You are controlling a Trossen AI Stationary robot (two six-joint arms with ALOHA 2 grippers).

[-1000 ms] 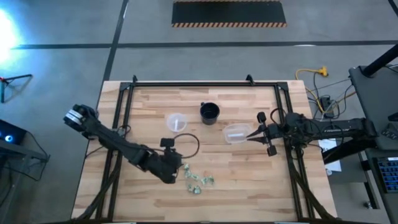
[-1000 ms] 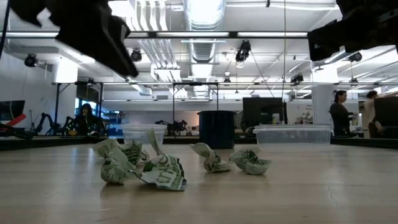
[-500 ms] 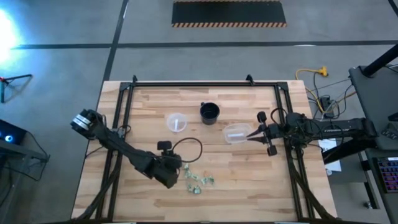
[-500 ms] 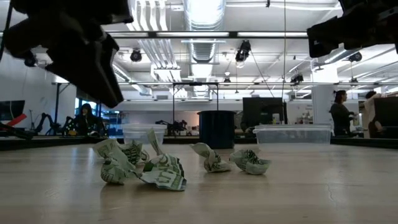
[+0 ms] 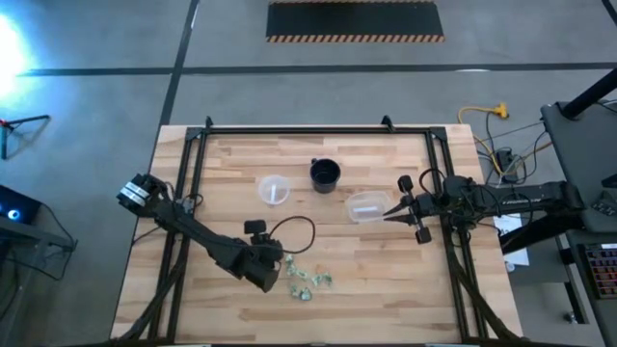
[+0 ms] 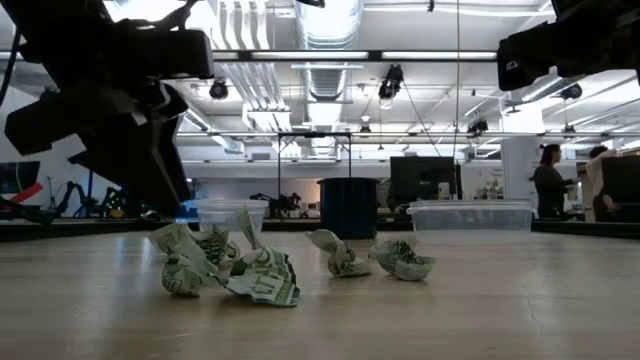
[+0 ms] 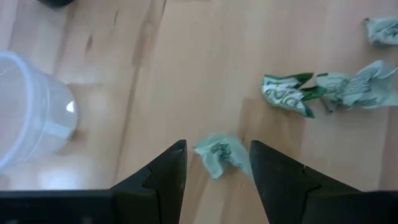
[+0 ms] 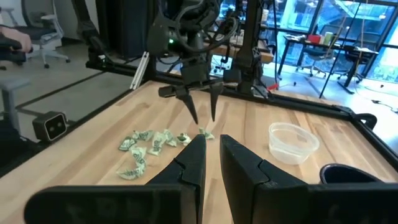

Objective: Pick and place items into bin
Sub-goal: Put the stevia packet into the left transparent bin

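Several tiny crumpled pale green and whitish pieces (image 5: 308, 280) lie on the wooden table near its near edge; the low view shows them too (image 6: 232, 268). My left gripper (image 7: 217, 146) is open and points down just above the piece nearest the table's left (image 7: 219, 157), one finger on either side of it, not touching. The right wrist view shows those fingers (image 8: 194, 112) above that piece (image 8: 205, 132). My right gripper (image 5: 388, 210) waits at the right, beside a shallow clear container (image 5: 366, 205). Its fingers (image 8: 194, 158) stand a narrow gap apart.
A black cup (image 5: 325, 174) and a clear cup (image 5: 274, 189) stand toward the far side of the table. A black cable loop (image 5: 294, 229) hangs by the left arm. People stand in the room beyond the table (image 6: 548, 180).
My left gripper has come down and a little toward the near edge, closing in on the pile's left end. The pieces and my right arm have stayed where they were.
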